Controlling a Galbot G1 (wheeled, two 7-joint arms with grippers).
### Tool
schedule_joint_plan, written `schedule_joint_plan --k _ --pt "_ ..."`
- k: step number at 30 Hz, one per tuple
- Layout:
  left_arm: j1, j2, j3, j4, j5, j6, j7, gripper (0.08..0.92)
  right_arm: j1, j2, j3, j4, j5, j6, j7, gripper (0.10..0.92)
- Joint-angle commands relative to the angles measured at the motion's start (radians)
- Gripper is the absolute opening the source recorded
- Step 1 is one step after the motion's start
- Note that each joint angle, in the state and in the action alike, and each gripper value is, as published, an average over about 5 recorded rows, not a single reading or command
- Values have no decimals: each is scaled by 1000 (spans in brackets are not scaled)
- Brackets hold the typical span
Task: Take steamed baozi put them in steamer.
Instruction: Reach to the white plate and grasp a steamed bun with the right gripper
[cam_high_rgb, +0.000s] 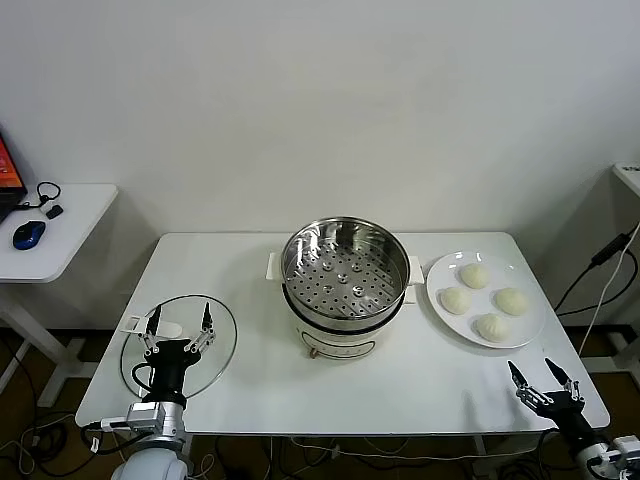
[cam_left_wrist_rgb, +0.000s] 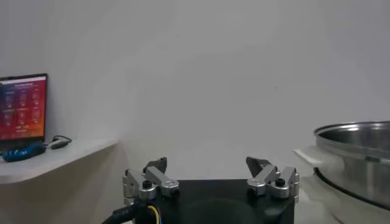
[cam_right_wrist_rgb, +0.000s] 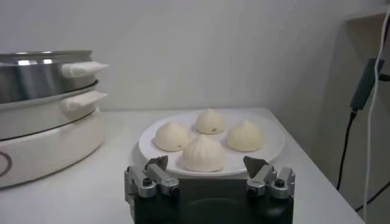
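Observation:
Several pale pleated baozi (cam_high_rgb: 484, 300) (cam_right_wrist_rgb: 203, 152) lie on a white plate (cam_high_rgb: 441, 275) (cam_right_wrist_rgb: 271, 146) at the table's right. The shiny steamer (cam_high_rgb: 344, 270) (cam_right_wrist_rgb: 42, 79) stands at the table's centre on its white base, its perforated tray bare. My right gripper (cam_high_rgb: 541, 378) (cam_right_wrist_rgb: 207, 163) is open near the front right corner, a short way before the plate, nothing between its fingers. My left gripper (cam_high_rgb: 180, 320) (cam_left_wrist_rgb: 207, 163) is open at the front left, over the glass lid (cam_high_rgb: 215, 340), holding nothing.
The round glass lid lies flat on the table's left side. A side table (cam_high_rgb: 70, 225) with a blue mouse (cam_high_rgb: 29, 235) and a laptop stands farther left. A cable (cam_high_rgb: 600, 270) hangs off to the right of the table.

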Motion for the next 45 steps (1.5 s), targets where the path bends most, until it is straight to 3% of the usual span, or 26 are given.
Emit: schedule_joint_plan --k 1,23,34,45 --pt "-2 2 2 0 0 1 0 823 45 -9 42 20 -27 -20 -1 823" --pt "-37 5 17 8 -2 7 2 823 508 -320 -71 -30 -211 -395 -49 823" --pt "-56 5 29 16 -12 3 7 823 826 -475 -390 -134 -388 -461 -320 823" --pt "-66 9 26 18 -24 3 8 823 1346 -464 -911 -374 -602 -340 -600 823"
